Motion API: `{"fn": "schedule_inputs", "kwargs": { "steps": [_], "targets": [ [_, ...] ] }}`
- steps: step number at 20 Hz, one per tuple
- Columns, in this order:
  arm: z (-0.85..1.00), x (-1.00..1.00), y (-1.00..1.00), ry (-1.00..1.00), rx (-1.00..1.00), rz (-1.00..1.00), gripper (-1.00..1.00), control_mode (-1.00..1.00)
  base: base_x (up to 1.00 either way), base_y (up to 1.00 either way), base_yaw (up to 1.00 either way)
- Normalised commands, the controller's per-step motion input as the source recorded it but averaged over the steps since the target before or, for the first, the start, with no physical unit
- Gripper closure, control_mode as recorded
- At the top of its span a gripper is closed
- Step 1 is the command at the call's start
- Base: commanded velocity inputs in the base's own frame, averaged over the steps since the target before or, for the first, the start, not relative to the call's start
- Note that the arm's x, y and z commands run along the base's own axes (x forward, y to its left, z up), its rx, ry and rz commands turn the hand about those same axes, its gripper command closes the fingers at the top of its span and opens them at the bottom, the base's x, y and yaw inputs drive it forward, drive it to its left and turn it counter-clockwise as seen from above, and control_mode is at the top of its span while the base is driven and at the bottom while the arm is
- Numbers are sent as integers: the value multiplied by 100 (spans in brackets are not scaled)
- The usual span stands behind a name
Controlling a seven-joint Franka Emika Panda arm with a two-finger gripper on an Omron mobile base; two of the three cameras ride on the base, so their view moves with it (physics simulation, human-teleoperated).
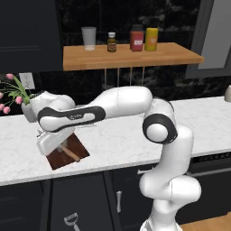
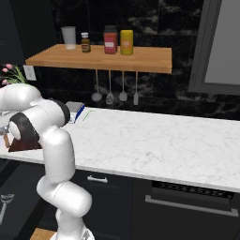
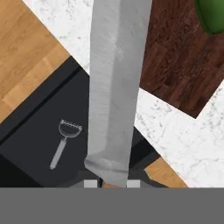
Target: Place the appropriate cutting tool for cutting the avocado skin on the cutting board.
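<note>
The cutting tool, a knife, shows in the hand view as a long silver-grey blade (image 3: 116, 87) running up from between my gripper's (image 3: 112, 182) fingertips, which are shut on it. Right of the blade lies the dark reddish-brown cutting board (image 3: 179, 57), and the dark green avocado (image 3: 213, 15) sits on it at the top right corner. In the left base view my gripper (image 1: 60, 146) hangs low over the cutting board (image 1: 79, 146) near the counter's front edge. The knife's tan handle (image 1: 72, 154) sticks out over the wood. A corner of the board (image 2: 23, 143) peeks past my arm in the right base view.
A grey peeler (image 3: 64, 139) lies in the open dark drawer below the counter edge. Pink flowers (image 1: 11, 97) stand at the far left. A wooden wall shelf (image 1: 131, 56) carries a cup and bottles, with utensils (image 2: 110, 96) hanging beneath. A small box (image 2: 75, 111) sits by the wall.
</note>
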Motion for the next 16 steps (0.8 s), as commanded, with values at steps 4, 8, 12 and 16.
{"fn": "schedule_inputs", "kwargs": {
  "steps": [4,8,12,16],
  "targets": [
    [-72,55,23,-26,0,0,100,-100,0,0,0],
    [-16,71,19,-12,0,0,100,-100,0,0,0],
    [0,97,20,8,0,0,100,-100,0,0,0],
    [-18,90,10,14,0,0,100,-100,0,0,0]
  ]
}}
